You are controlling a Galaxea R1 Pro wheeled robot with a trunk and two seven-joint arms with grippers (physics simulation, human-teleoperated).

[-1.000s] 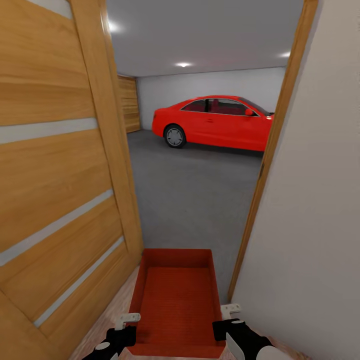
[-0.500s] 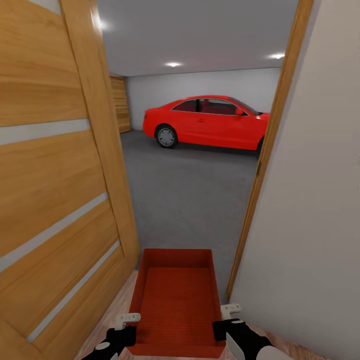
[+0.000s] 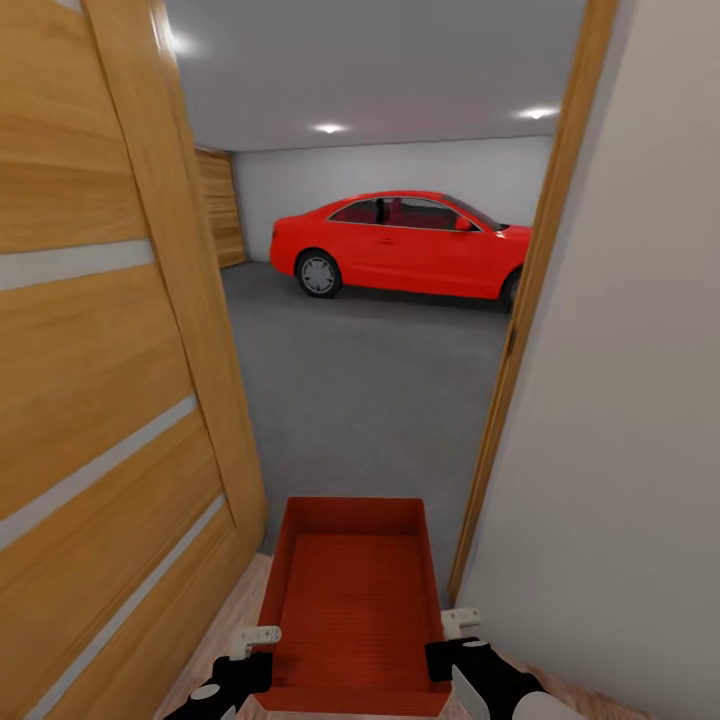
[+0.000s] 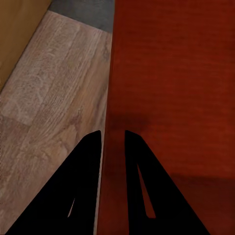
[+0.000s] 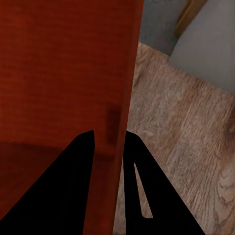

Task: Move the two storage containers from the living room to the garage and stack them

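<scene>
One red-orange open-topped storage container [image 3: 350,600] is held out in front of me, just above the light wood floor at the doorway's threshold. My left gripper [image 3: 258,640] is shut on its left wall and my right gripper [image 3: 455,635] is shut on its right wall. In the left wrist view the fingers [image 4: 112,133] straddle the container's wall [image 4: 171,73]. The right wrist view shows the same grip [image 5: 108,133] on the other wall [image 5: 63,63]. Beyond the doorway lies the garage with its grey concrete floor [image 3: 370,400].
An orange wooden door [image 3: 100,350] with frosted strips stands open close on the left. A white wall [image 3: 620,400] and wooden door frame [image 3: 520,330] crowd the right. A red car [image 3: 400,245] is parked at the garage's far wall. Wood planks [image 4: 54,98] lie beneath me.
The whole picture has shifted: the camera has moved forward toward the doorway, so more garage floor shows. The container and both grippers keep their places in the view.
</scene>
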